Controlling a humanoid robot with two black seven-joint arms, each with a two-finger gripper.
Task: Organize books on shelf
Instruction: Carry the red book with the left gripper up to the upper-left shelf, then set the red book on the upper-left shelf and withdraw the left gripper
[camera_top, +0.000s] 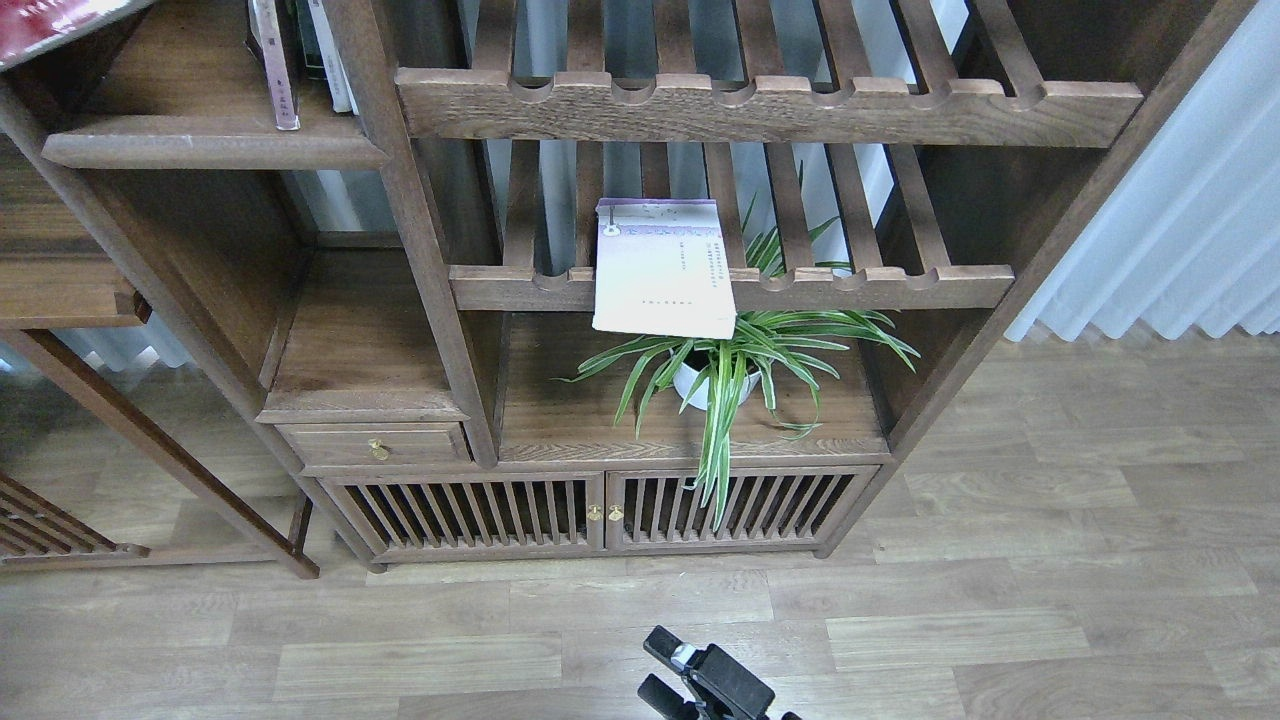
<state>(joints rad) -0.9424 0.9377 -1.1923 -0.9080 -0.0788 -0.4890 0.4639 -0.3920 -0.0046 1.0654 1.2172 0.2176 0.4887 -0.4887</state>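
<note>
A black two-finger gripper (668, 662) is showing at the bottom edge, fingers parted and empty; which arm, I cannot tell. The pale lavender-white paperback (663, 268) is lying far beyond them on the slatted rack (860, 285), long axis pointing away.

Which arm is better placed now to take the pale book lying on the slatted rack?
Probably the right. Only one gripper shows, low and slightly right of centre, almost below the pale book, which overhangs the slatted rack at its front rail. The other arm is not in view.

Lavender-white book (664, 270) lies flat, overhanging slatted rack (730, 287).
</note>
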